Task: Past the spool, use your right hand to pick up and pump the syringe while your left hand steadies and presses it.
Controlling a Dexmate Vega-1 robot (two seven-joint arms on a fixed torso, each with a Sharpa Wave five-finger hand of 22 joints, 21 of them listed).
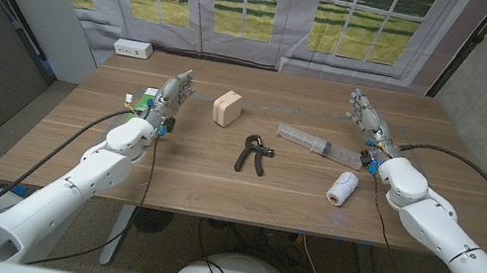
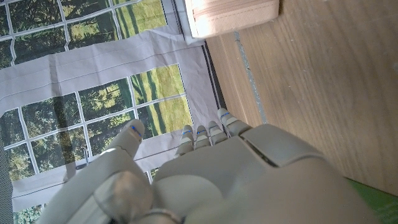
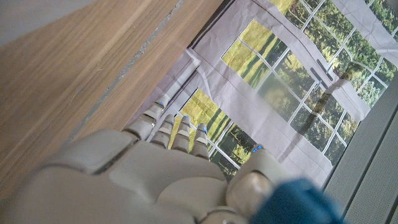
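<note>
Right hand: we are holding it on edge at the table's right side, fingers extended and apart, gripping nothing. Syringe: lying on the table just beside this hand, toward the middle. Spool: lying nearer us than the syringe. Left hand: we are keeping it likewise extended and unladen, well apart from the syringe.
</note>
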